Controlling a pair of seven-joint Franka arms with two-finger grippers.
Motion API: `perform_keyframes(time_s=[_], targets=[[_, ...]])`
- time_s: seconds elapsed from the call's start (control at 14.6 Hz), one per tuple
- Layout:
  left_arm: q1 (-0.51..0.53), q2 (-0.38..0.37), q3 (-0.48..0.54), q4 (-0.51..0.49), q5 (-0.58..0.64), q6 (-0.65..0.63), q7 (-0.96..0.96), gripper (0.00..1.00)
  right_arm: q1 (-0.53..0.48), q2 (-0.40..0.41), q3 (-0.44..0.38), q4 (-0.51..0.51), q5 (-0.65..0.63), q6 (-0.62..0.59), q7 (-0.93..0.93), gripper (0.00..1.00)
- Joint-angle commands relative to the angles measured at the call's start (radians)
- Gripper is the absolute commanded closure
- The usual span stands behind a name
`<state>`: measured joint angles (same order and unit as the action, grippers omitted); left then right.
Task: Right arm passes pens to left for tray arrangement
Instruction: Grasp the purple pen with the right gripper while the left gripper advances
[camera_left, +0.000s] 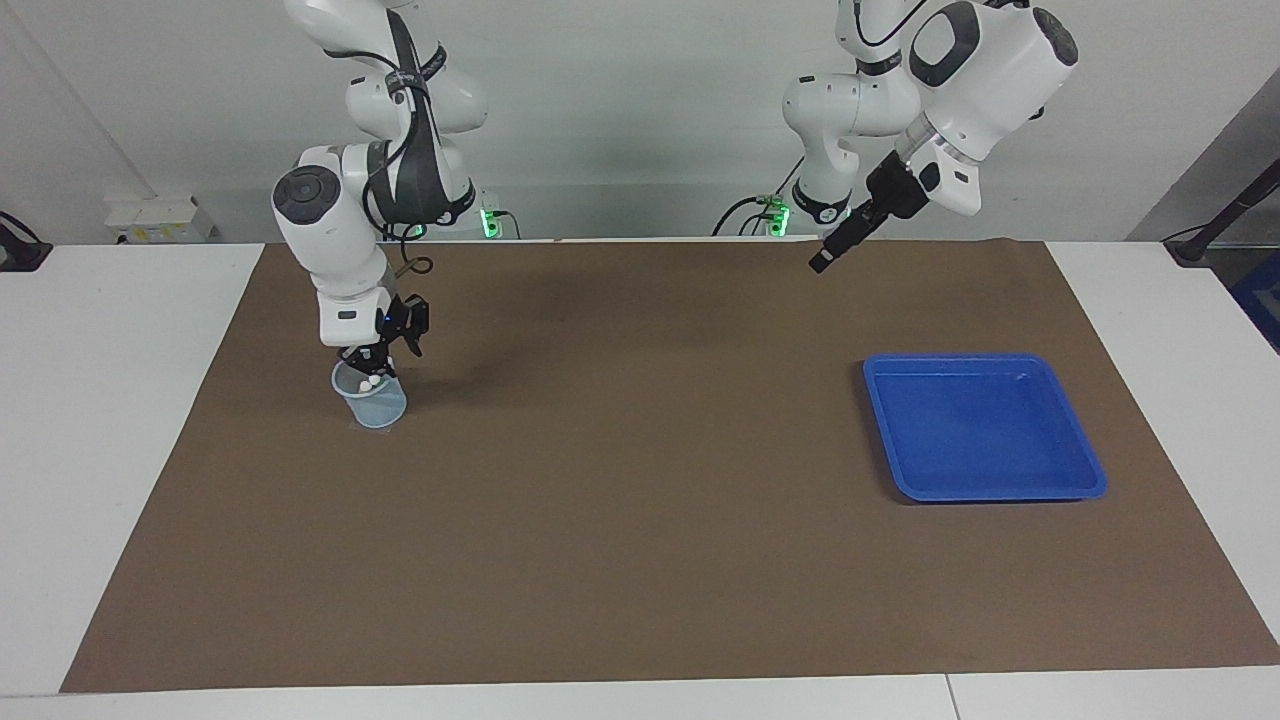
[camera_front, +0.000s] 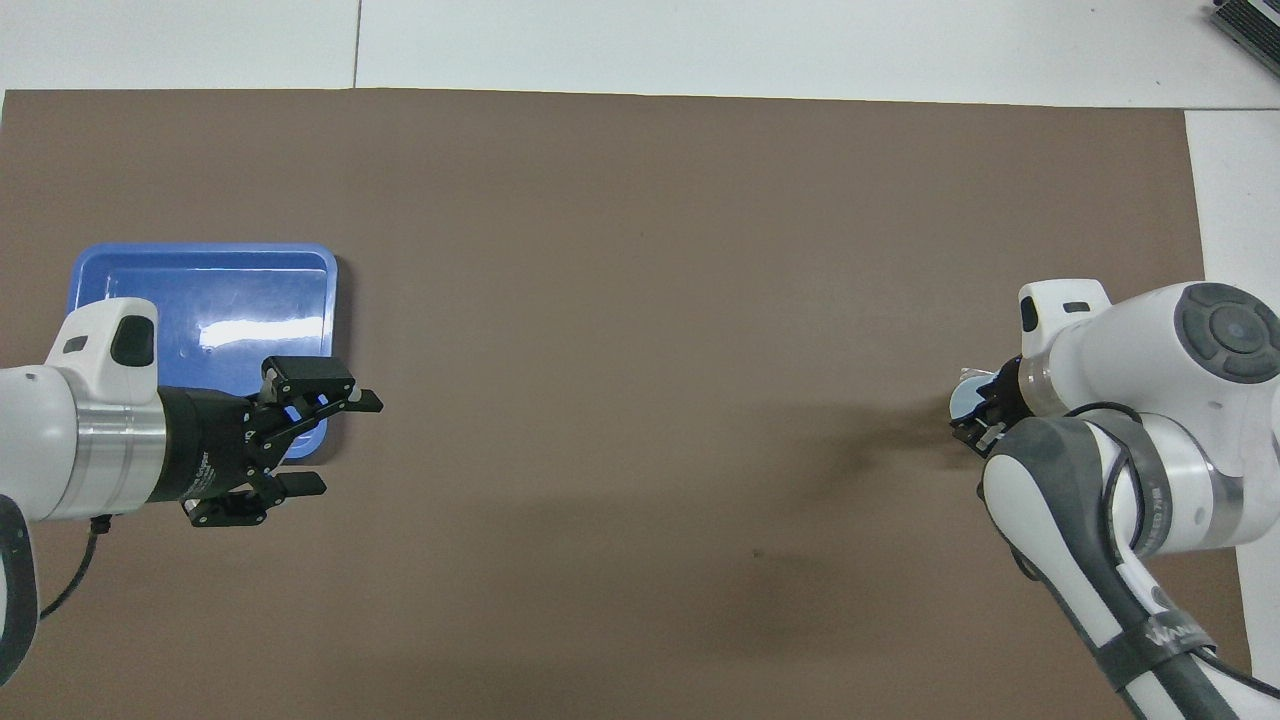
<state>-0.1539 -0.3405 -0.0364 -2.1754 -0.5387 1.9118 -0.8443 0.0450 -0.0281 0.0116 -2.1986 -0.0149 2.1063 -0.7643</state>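
Note:
The bright blue tray (camera_left: 985, 425) lies empty on the brown mat toward the left arm's end; it also shows in the overhead view (camera_front: 200, 290). A small pale blue mesh cup (camera_left: 378, 405) stands toward the right arm's end. Whitish pen ends (camera_left: 372, 381) show at its mouth; the pens' colours are hidden. My right gripper (camera_left: 376, 368) points down at the cup's mouth, and in the overhead view (camera_front: 975, 425) the arm hides most of the cup (camera_front: 965, 400). My left gripper (camera_left: 822, 262) is open and empty, raised over the mat by the tray's corner, as the overhead view (camera_front: 350, 443) shows.
The brown mat (camera_left: 640, 520) covers most of the white table. Between the cup and the tray the mat is bare.

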Motion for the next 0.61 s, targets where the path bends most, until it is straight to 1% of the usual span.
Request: perform_keyframes(time_s=[0.0, 0.07, 0.2, 0.27, 0.34, 0.55], targets=[[-0.022, -0.057, 0.007, -0.090, -0.079, 0.078, -0.116, 0.00, -0.022, -0.007, 0.004, -0.015, -0.007, 0.009, -0.041, 0.54], [-0.036, -0.064, 0.006, -0.122, -0.105, 0.110, -0.133, 0.00, -0.033, -0.007, 0.004, -0.015, -0.007, 0.005, -0.062, 0.54], [-0.062, -0.069, 0.004, -0.165, -0.150, 0.134, -0.131, 0.00, -0.050, -0.007, 0.004, -0.010, -0.007, -0.005, -0.088, 0.54], [-0.084, -0.069, 0.004, -0.179, -0.156, 0.160, -0.133, 0.00, -0.053, -0.007, 0.004, -0.009, -0.007, -0.012, -0.090, 0.54], [-0.102, -0.069, 0.004, -0.190, -0.168, 0.180, -0.134, 0.02, -0.057, -0.007, 0.004, -0.007, -0.007, -0.014, -0.090, 0.54], [-0.113, -0.064, 0.004, -0.216, -0.239, 0.219, -0.133, 0.03, -0.056, -0.007, 0.004, -0.007, -0.007, -0.009, -0.087, 0.55]])
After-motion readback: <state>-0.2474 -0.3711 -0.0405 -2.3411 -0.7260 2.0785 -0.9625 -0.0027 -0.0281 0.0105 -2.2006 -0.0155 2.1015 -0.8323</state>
